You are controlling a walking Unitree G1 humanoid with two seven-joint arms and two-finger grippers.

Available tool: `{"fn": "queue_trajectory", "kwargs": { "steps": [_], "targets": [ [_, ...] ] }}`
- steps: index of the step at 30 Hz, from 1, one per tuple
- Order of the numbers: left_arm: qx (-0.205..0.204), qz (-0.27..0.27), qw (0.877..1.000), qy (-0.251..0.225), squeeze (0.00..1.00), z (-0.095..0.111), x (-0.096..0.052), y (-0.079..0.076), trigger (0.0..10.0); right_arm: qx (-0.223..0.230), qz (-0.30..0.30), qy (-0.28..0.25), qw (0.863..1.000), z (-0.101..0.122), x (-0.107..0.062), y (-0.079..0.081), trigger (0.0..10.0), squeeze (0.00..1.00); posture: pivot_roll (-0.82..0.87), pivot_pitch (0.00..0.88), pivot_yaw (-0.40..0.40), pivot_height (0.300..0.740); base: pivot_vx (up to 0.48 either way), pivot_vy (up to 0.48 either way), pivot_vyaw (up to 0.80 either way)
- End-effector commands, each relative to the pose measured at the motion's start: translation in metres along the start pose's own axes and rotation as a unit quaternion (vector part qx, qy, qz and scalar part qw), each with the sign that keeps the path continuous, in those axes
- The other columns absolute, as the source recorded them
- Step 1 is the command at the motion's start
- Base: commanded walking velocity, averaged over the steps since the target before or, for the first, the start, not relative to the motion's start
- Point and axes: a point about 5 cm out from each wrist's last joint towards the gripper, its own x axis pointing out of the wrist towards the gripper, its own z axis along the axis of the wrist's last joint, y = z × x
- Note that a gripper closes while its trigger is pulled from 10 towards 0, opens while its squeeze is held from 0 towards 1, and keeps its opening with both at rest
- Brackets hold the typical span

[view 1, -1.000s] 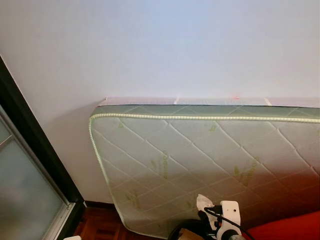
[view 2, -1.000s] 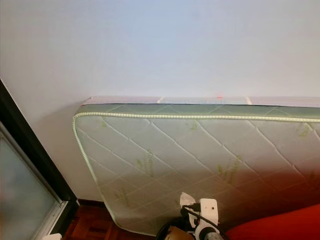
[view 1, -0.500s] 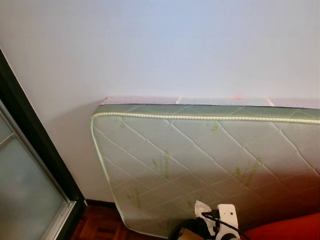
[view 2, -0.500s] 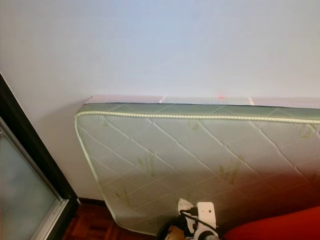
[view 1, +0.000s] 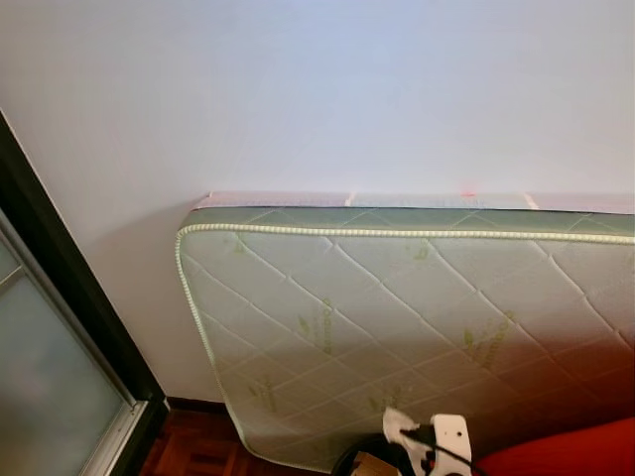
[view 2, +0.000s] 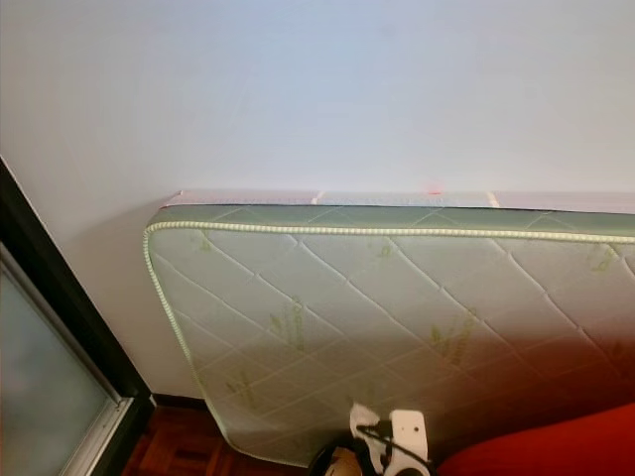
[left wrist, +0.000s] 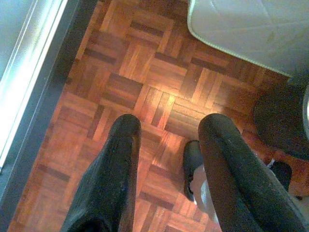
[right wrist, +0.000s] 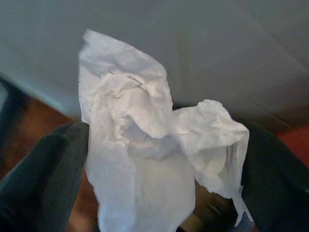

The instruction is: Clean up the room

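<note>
My right gripper [view 1: 415,443] sits at the bottom of the left eye view, in front of the mattress, open wide around a crumpled white tissue [view 1: 396,423]. In the right wrist view the tissue [right wrist: 145,140] bulges out between the two black fingers [right wrist: 48,179]. My left gripper [left wrist: 170,123] hangs low over the parquet floor [left wrist: 145,63], open, with nothing between its fingers.
A green-quilted mattress [view 1: 397,307] leans on its edge against the white wall [view 1: 317,89]. A dark sliding-door frame [view 1: 69,288] runs along the left. Something red [view 1: 571,451] fills the bottom right corner. A dark round object [left wrist: 280,121] lies on the floor near the mattress corner.
The right gripper with the tissue has sunk a little lower in the head views. The camera wavered slightly; the mattress and wall stay put.
</note>
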Motion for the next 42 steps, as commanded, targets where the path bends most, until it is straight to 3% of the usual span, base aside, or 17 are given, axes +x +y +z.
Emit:
{"fn": "queue_trajectory", "kwargs": {
  "steps": [1,3,5,10,13,16,18,19,20,21,23,27,28,32,37,41,42],
  "targets": [
    [0.004,0.010,1.000,0.004,0.00,-0.004,-0.003,0.010,10.0,0.011,-0.003,-0.025,1.000,0.008,0.001,0.000,10.0,0.00,-0.01,0.000,0.032,0.717,0.000,0.000,0.00],
    [0.004,0.010,1.000,0.005,0.00,-0.004,-0.003,0.012,10.0,-0.010,-0.014,0.007,1.000,0.003,0.001,-0.003,10.0,0.00,-0.01,0.000,0.032,0.717,0.000,0.000,0.00],
    [0.006,0.011,1.000,0.005,0.00,-0.005,-0.003,0.013,10.0,-0.092,-0.056,0.108,0.988,-0.019,-0.005,-0.012,10.0,0.00,-0.02,0.000,0.034,0.717,0.000,0.000,0.00],
    [0.005,0.010,1.000,0.003,0.00,-0.002,-0.002,0.011,10.0,-0.026,-0.042,0.071,0.996,-0.018,-0.005,-0.010,10.0,0.00,-0.01,0.000,0.032,0.717,0.000,0.000,0.00],
    [0.006,0.008,1.000,0.002,0.00,0.001,-0.001,0.007,10.0,-0.039,-0.026,0.021,0.999,-0.007,-0.004,-0.009,10.0,0.00,-0.01,0.000,0.034,0.717,0.000,0.000,0.00],
    [0.007,0.003,1.000,0.001,0.00,0.003,0.001,-0.001,10.0,-0.008,-0.048,0.029,0.998,-0.007,-0.004,-0.012,10.0,0.00,-0.01,0.000,0.035,0.717,0.000,0.000,0.00],
    [0.009,0.000,1.000,0.000,0.00,0.006,0.003,-0.007,10.0,-0.085,-0.084,0.156,0.981,-0.032,-0.010,-0.020,10.0,0.00,-0.02,0.000,0.034,0.717,0.000,0.000,0.00],
    [0.009,0.000,1.000,0.000,0.00,0.006,0.003,-0.007,10.0,-0.085,-0.084,0.156,0.981,-0.032,-0.010,-0.020,10.0,0.00,-0.02,0.000,0.034,0.717,0.000,0.000,0.00],
    [0.009,-0.001,1.000,-0.002,0.00,0.008,0.004,-0.009,10.0,-0.058,-0.072,0.111,0.990,-0.023,-0.007,-0.017,10.0,0.00,-0.01,0.000,0.033,0.717,0.000,0.000,0.00],
    [0.008,-0.002,1.000,-0.006,0.00,0.013,0.005,-0.012,10.0,-0.003,-0.058,0.015,0.998,-0.002,-0.003,-0.014,10.0,0.00,0.00,0.000,0.032,0.717,0.000,0.000,0.00],
    [0.007,-0.002,1.000,-0.009,0.00,0.015,0.005,-0.012,10.0,0.015,-0.059,-0.015,0.998,0.007,-0.001,-0.015,10.0,0.00,-0.01,0.000,0.034,0.717,0.000,0.000,0.00],
    [0.008,-0.002,1.000,-0.011,0.00,0.014,0.005,-0.010,10.0,-0.009,-0.056,0.017,0.998,0.004,0.000,-0.014,10.0,0.00,-0.01,0.000,0.035,0.717,0.000,0.000,0.00],
    [0.009,-0.002,1.000,-0.011,0.00,0.014,0.005,-0.009,10.0,-0.002,-0.045,0.018,0.999,0.003,0.000,-0.012,10.0,0.99,-0.01,0.000,0.036,0.717,0.000,0.000,0.00],
    [0.006,0.002,1.000,-0.011,0.00,0.006,0.001,0.003,10.0,0.031,-0.025,-0.019,0.999,0.008,0.001,-0.007,10.0,1.00,-0.01,0.000,0.032,0.717,0.000,0.000,0.00],
    [0.005,0.007,1.000,-0.005,0.00,-0.001,-0.002,0.011,10.0,0.027,-0.029,-0.019,0.999,0.008,0.001,-0.007,10.0,1.00,-0.01,0.000,0.034,0.717,0.000,0.000,0.00],
    [0.004,0.009,1.000,-0.002,0.00,0.001,-0.002,0.012,10.0,0.103,-0.001,-0.073,0.992,0.020,0.002,-0.004,10.0,1.00,-0.01,0.000,0.032,0.717,0.000,0.000,0.00],
    [0.005,0.007,1.000,-0.003,0.00,0.004,0.000,0.008,10.0,0.092,-0.013,-0.040,0.995,0.015,0.003,-0.006,10.0,1.00,-0.01,0.000,0.032,0.717,0.000,0.000,0.00]
  ]
}}
